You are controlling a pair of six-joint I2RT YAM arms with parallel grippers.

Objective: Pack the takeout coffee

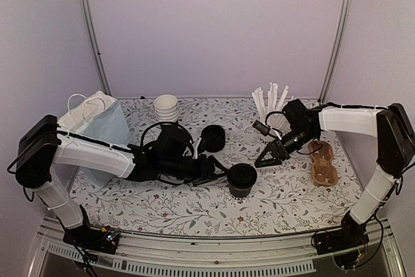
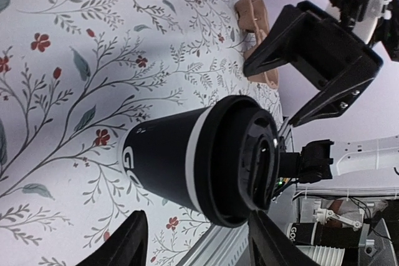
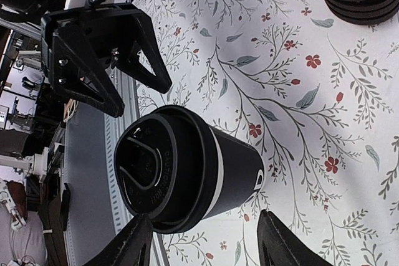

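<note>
The takeout coffee (image 1: 242, 180) is a black paper cup with a whitish band under its black lid, standing upright on the floral tablecloth. My left gripper (image 1: 217, 170) is open and empty just left of it. The cup (image 2: 181, 166) stands just ahead of its spread fingertips (image 2: 128, 244). My right gripper (image 1: 266, 158) is open and empty just up and right of the cup. In the right wrist view the cup (image 3: 206, 175) stands ahead of its spread fingertips (image 3: 283, 244). Neither gripper touches the cup.
A stack of black lids (image 1: 212, 138) lies behind the cup. Nested white cups (image 1: 166, 108) and a cup of wrapped straws (image 1: 272, 105) stand at the back. A brown cup carrier (image 1: 322, 162) lies at the right. A white and blue bag (image 1: 97, 124) stands at the left.
</note>
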